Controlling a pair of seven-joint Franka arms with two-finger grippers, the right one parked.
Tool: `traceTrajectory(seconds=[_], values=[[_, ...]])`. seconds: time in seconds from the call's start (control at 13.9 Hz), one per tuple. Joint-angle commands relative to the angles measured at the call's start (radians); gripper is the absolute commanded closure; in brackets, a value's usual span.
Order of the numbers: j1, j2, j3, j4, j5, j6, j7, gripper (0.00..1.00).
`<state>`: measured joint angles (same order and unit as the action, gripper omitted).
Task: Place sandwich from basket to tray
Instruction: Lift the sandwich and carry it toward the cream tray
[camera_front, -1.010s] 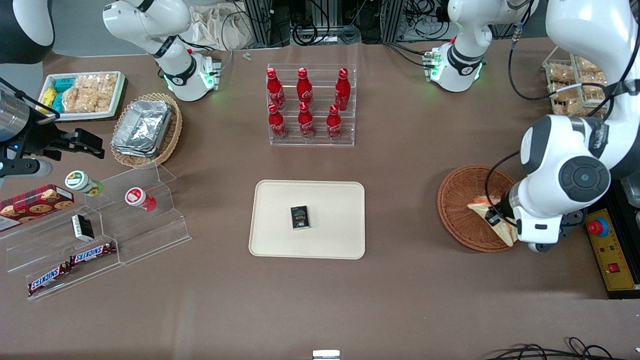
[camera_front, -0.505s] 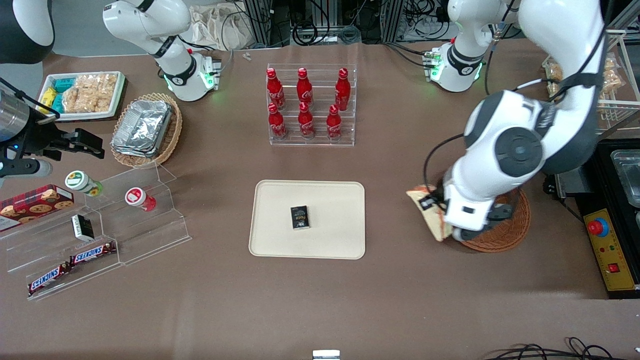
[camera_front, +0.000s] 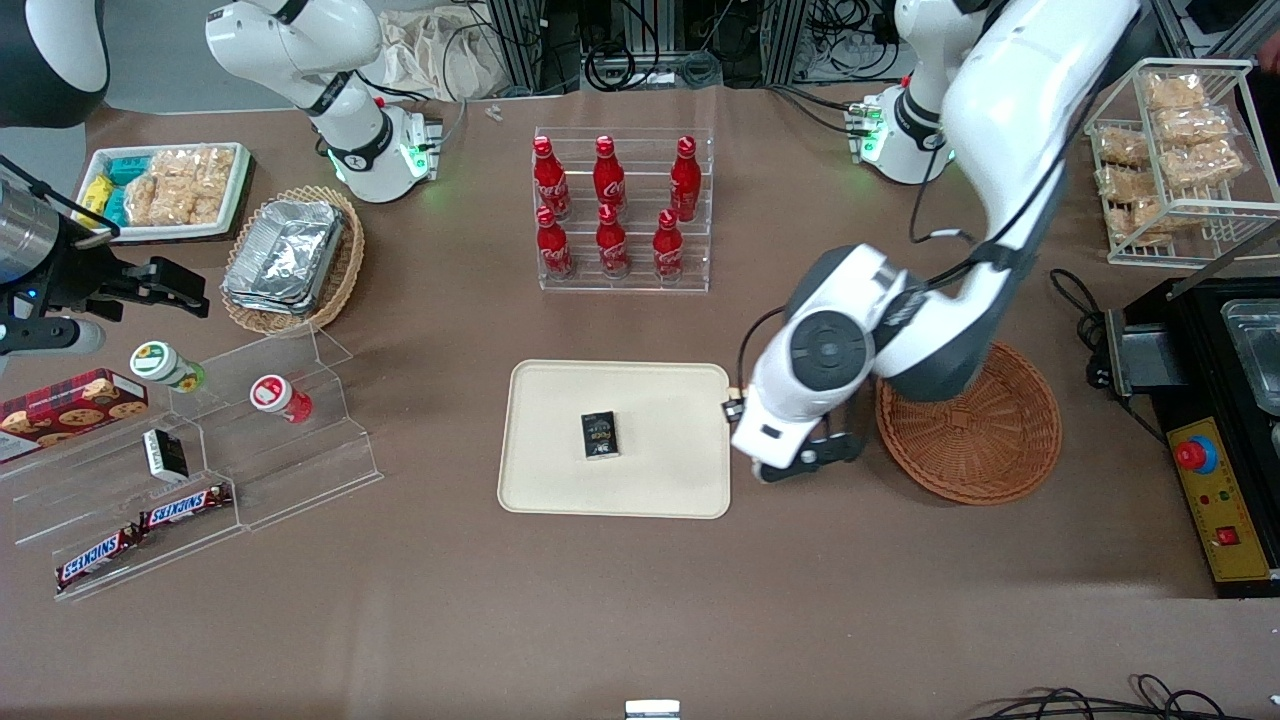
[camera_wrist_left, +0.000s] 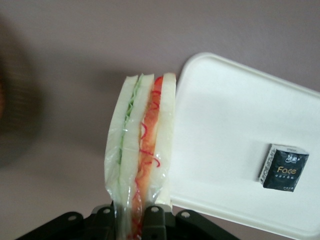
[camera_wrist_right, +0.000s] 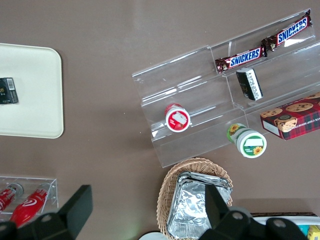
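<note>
One sandwich (camera_wrist_left: 141, 150) hangs edge-down, my gripper (camera_wrist_left: 134, 220) clamped on it beside the tray (camera_front: 560, 400) rim, clear of the basket (camera_front: 985, 440).

sandwich in the air at the tray's edge

the sandwich (camera_wrist_left: 142, 155), white bread with green and red filling along its edge, is clamped in the hand (camera_wrist_left: 134, 220) above the rim of the cream tray (camera_front: 660, 390), at its basket-side edge. the reddish-brown woven basket (camera_front: 985, 440) sits empty on the surface, near the tray.
</note>
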<state>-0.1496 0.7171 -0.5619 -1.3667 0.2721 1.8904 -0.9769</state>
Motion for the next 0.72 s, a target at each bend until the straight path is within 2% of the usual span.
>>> traceTrajectory(seconds=[0.0, 0.22, 0.51, 0.58, 0.65], values=[[-0.022, 0.091, -0.004, 0.058, 0.032, 0.013, 0.0, 1.0], [-0.054, 0.134, -0.001, 0.061, 0.035, 0.123, 0.001, 1.0], [-0.077, 0.177, 0.002, 0.061, 0.082, 0.205, -0.002, 1.0], [-0.097, 0.18, 0.011, 0.063, 0.084, 0.213, 0.0, 0.9], [-0.1, 0.195, 0.032, 0.073, 0.081, 0.22, -0.005, 0.36]])
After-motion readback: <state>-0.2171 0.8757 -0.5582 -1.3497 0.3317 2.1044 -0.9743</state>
